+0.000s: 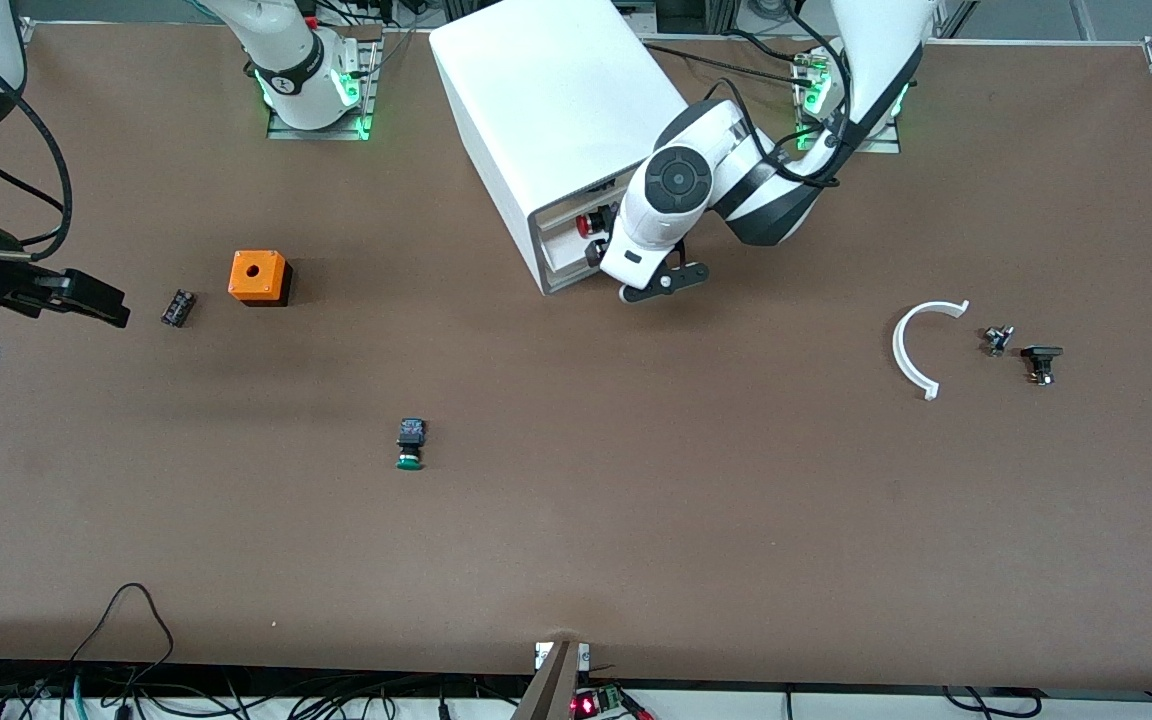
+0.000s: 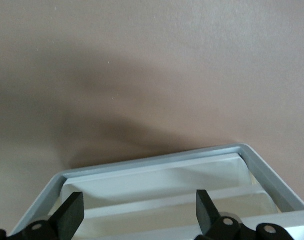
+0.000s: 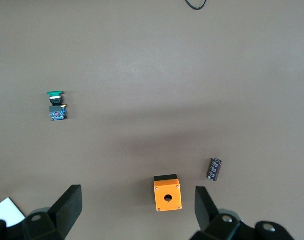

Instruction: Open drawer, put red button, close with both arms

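The white cabinet (image 1: 546,110) stands between the arm bases, its front turned toward the front camera. A drawer (image 1: 566,228) near its top stands open, and the red button (image 1: 591,222) lies in it, partly hidden by the left hand. My left gripper (image 1: 663,283) is just in front of the cabinet's front, open and empty. The left wrist view shows its fingertips (image 2: 71,212) wide apart over the cream drawer fronts (image 2: 157,182); the button is hidden there. My right gripper (image 1: 86,297) waits up over the table's right-arm end, open and empty, with the orange box on the table far below its fingertips (image 3: 66,205).
A green-capped button (image 1: 410,444) lies mid-table, also in the right wrist view (image 3: 55,106). The orange box (image 1: 259,277) and a small dark part (image 1: 177,307) sit toward the right arm's end. A white curved piece (image 1: 911,345) and two small parts (image 1: 998,339) lie toward the left arm's end.
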`<action>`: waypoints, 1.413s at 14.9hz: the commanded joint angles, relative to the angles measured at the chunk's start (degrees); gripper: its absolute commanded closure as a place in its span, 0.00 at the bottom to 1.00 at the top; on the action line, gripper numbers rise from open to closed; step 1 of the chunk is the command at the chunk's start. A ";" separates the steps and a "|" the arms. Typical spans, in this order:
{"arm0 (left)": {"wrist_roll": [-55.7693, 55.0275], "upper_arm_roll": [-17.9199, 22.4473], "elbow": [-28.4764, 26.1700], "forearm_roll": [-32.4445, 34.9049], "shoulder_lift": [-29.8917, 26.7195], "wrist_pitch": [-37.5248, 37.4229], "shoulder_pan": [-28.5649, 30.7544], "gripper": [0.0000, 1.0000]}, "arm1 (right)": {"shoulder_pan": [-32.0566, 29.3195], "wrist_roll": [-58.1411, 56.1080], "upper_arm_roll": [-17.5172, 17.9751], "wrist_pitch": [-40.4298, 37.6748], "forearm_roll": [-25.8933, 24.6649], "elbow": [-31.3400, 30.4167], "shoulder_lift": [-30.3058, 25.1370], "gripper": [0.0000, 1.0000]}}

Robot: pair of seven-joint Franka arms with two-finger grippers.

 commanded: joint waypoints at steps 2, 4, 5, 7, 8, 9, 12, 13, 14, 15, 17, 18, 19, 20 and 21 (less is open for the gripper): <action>-1.27 -2.30 -2.08 -1.25 -2.06 -1.19 0.57 0.01 | 0.34 -0.34 -0.05 -1.51 -0.87 1.70 0.26 0.00; -1.35 -3.36 -2.08 -1.25 -2.06 -1.46 0.83 0.01 | 0.34 0.97 0.04 -0.46 -0.96 0.30 -0.96 0.00; -1.35 -3.71 -2.08 -1.25 -2.06 -1.63 0.92 0.01 | 0.25 0.98 -0.14 0.94 -0.69 -0.84 -2.10 0.00; -1.35 -3.89 -1.99 -2.12 -2.15 -1.90 0.83 0.01 | 0.34 1.06 -0.14 4.19 -1.04 -6.09 -6.13 0.00; -1.27 -3.89 -1.99 -2.22 -2.15 -2.07 0.83 0.01 | 0.34 0.98 -0.14 6.20 -1.04 -9.86 -8.94 0.00; -1.27 -3.89 -1.82 -2.22 -2.23 -2.42 0.92 0.01 | 0.25 0.98 -0.14 8.05 -1.04 -13.82 -11.84 0.00; -0.04 -3.98 -0.41 -2.13 -2.23 -5.06 3.10 0.01 | 0.34 0.98 -0.14 10.79 -1.13 -20.26 -17.05 0.00; 0.05 -3.98 0.55 -2.04 -2.32 -5.85 3.99 0.01 | 0.25 0.98 -0.14 10.88 -1.13 -20.97 -17.66 0.00; 0.05 -3.89 2.56 -1.87 -2.24 -6.90 4.43 0.01 | 0.34 0.89 -0.14 11.23 -1.13 -21.67 -18.28 0.00; 0.14 -3.54 4.41 -1.34 -2.15 -8.04 4.61 0.01 | 0.25 0.80 -0.14 11.50 -1.22 -21.76 -18.37 0.00; 1.71 -3.10 7.93 -1.25 -1.71 -8.58 6.79 0.01 | 0.25 0.63 -0.23 13.16 -1.22 -21.85 -17.85 0.00; 4.25 -3.10 8.55 -1.25 -1.71 -8.67 8.29 0.01 | 0.25 0.54 -0.23 13.69 -1.22 -22.29 -17.59 0.00; 7.49 -3.10 8.82 -1.25 -2.06 -8.75 10.65 0.01 | 0.25 0.19 -0.23 13.96 -1.13 -22.47 -17.58 0.00; 10.22 -3.45 9.17 -1.25 -2.23 -8.93 13.28 0.01 | 0.25 -0.68 -0.31 13.70 -1.04 -22.38 -17.50 0.00; 13.21 -3.80 9.43 -1.25 -2.32 -10.24 15.83 0.01 | 0.25 -1.48 -0.31 13.35 -0.78 -22.38 -17.49 0.00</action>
